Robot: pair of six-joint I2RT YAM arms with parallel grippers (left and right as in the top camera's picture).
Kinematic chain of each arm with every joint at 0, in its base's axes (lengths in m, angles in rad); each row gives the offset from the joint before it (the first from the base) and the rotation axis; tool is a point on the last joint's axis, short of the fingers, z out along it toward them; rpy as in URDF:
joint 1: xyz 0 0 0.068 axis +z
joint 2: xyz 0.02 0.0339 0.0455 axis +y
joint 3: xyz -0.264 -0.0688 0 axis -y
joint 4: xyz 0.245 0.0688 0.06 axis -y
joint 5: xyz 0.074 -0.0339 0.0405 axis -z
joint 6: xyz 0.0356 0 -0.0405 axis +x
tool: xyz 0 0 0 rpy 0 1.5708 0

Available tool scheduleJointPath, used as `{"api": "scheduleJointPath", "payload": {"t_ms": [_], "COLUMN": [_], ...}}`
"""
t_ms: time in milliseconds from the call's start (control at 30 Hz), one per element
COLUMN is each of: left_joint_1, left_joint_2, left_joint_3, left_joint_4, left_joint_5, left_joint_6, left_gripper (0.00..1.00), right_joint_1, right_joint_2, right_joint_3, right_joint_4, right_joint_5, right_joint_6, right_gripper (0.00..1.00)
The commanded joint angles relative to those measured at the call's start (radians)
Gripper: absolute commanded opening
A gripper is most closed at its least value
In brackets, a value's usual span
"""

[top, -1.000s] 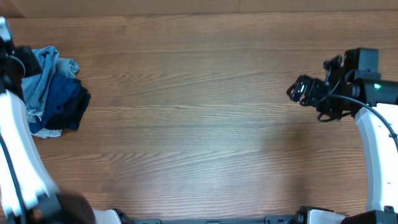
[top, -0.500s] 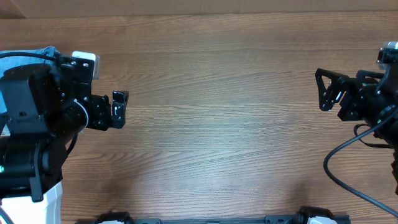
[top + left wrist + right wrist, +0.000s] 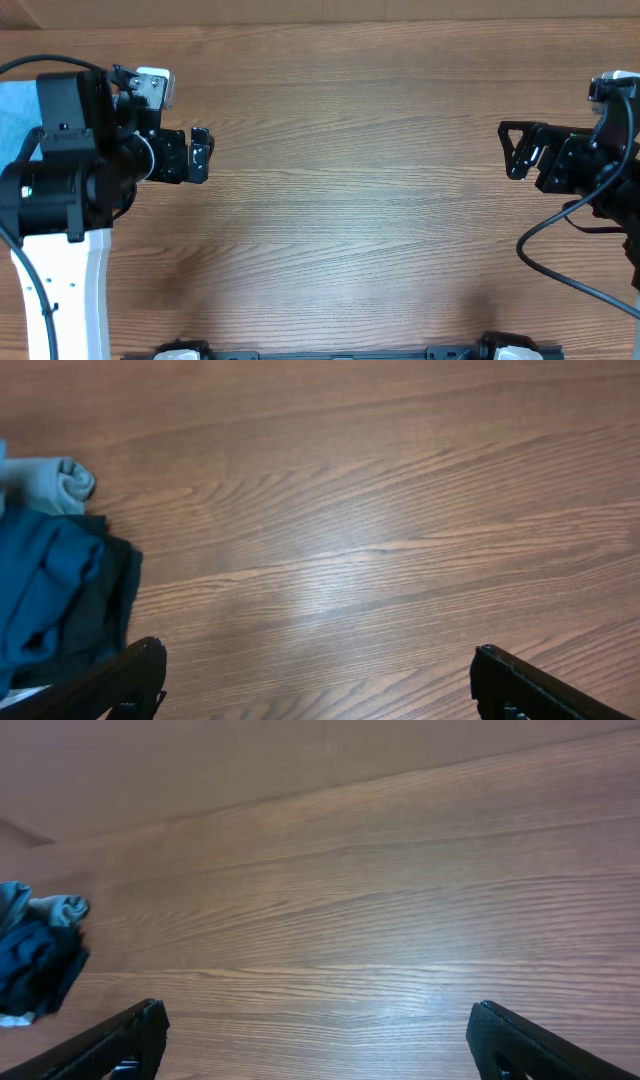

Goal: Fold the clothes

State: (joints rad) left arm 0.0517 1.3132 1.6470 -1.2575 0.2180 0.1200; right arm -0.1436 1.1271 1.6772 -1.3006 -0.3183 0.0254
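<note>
The clothes (image 3: 58,480), pale blue denim, lie bunched at the table's left end, with a dark navy garment (image 3: 60,595) on top of them. In the overhead view my left arm covers the pile, and only a light-blue strip of the clothes (image 3: 14,112) shows at the left edge. My left gripper (image 3: 320,685) is open over bare wood just right of the pile, with nothing between its fingers (image 3: 130,680). From above, the left gripper (image 3: 200,156) points right. My right gripper (image 3: 515,150) is open and empty far off at the table's right end. In its own view the right gripper (image 3: 315,1042) faces the distant clothes (image 3: 60,906).
The brown wooden table (image 3: 350,200) stretches between the two arms. Its far edge (image 3: 330,22) runs along the top of the overhead view. A black cable (image 3: 560,270) loops below the right arm.
My left arm has swung in from the left edge and now sits over the pile, hiding most of it from above. The right gripper has drawn back towards the right.
</note>
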Motion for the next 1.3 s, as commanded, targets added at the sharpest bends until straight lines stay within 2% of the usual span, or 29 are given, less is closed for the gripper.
{"api": "scheduleJointPath", "payload": {"t_ms": [0,67,200,400,533,833,1267], "left_joint_1": [-0.006,-0.006,-0.006,-0.006,-0.006,-0.006,-0.006], "left_joint_2": [0.042,0.07,0.106,0.16,0.187,0.195,0.196], "left_joint_3": [-0.002,-0.002,-0.002,-0.002,-0.002,-0.002,-0.002], "left_joint_4": [0.001,0.001,0.001,0.002,0.002,0.001,0.002], "left_joint_5": [0.018,0.018,0.018,0.018,0.018,0.018,0.018], "left_joint_6": [0.007,0.007,0.007,0.007,0.007,0.007,0.007], "left_gripper": [1.0,1.0,1.0,1.0,1.0,1.0,1.0], "right_joint_1": [-0.001,0.003,0.004,0.004,0.004,0.004,0.004], "right_joint_2": [-0.024,-0.118,-0.349,-0.736,-0.961,-1.095,-1.124], "right_joint_3": [-0.032,-0.151,-0.467,-0.941,-1.165,-1.379,-1.407], "right_joint_4": [0.101,0.287,0.456,0.503,0.502,0.484,0.483], "right_joint_5": [0.081,0.074,0.075,0.071,0.07,0.071,0.075], "right_joint_6": [-0.01,-0.039,-0.046,-0.053,-0.053,-0.052,-0.053], "right_gripper": [1.0,1.0,1.0,1.0,1.0,1.0,1.0]}}
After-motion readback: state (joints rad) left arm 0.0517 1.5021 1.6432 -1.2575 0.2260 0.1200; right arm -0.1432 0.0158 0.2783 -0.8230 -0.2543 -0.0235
